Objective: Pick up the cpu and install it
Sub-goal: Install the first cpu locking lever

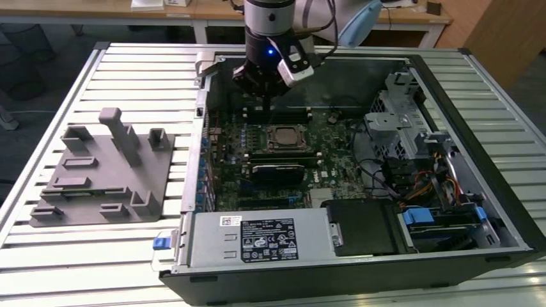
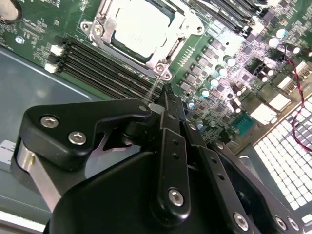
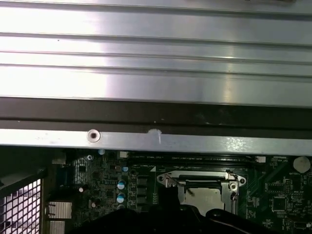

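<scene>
On the exterior view's left, we see a grey fixture block point(image 1: 102, 171) lying on the ribbed metal surface point(image 1: 60, 256). It has no chip on it that we can make out. Moving right, the open computer case point(image 1: 358, 256) lies flat with its green motherboard point(image 1: 333, 150) facing up. The cpu point(image 1: 285, 136) is in the middle of that board, already sitting in its socket point(image 1: 284, 137). In the second wrist view the cpu point(image 2: 139, 24) shows as a pale, shiny square inside the metal socket frame point(image 2: 161, 62).

The gripper point(image 1: 261, 89) hangs just above the board, behind the socket and near it. In the second wrist view the jaws look pressed together with nothing between them, though the angle is poor, so we think they are empty.

We judge the cpu to be light, thin and stiff. Its smooth metal top is likely slippery, and its underside is easy to hurt. The safe place to take hold is by two opposite edges, keeping it flat.
</scene>
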Action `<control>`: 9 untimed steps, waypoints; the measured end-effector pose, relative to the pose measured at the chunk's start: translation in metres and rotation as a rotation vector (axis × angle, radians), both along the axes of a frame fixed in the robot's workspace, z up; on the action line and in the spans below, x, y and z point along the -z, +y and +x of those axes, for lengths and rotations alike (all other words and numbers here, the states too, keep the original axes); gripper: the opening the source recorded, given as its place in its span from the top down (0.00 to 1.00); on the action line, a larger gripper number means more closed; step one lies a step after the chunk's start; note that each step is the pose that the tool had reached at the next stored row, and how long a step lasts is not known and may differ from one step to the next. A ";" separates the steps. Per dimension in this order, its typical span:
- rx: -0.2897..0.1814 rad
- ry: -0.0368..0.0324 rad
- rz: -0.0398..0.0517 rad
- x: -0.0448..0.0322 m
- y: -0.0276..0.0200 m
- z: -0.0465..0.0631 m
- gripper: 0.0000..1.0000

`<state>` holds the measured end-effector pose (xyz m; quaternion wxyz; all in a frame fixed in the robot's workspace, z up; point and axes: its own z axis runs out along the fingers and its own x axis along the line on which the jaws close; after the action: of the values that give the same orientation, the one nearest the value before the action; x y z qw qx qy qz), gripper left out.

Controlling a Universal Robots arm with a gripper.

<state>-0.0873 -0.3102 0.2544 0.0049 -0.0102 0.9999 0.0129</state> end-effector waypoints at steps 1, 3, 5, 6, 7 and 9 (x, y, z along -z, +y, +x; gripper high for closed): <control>0.000 0.0000 0.0000 0.0000 0.0000 0.001 0.89; 0.000 0.0000 0.0001 0.0000 0.0000 0.002 0.89; 0.000 0.0000 -0.0001 0.0000 0.0000 0.003 0.89; 0.000 0.0000 0.0000 0.0000 0.0001 0.004 0.89; 0.000 -0.0001 0.0000 0.0000 0.0000 0.005 0.89; 0.000 0.0000 0.0019 0.0001 -0.0001 0.007 0.89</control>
<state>-0.0803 -0.3103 0.2543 0.0050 -0.0102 0.9998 0.0139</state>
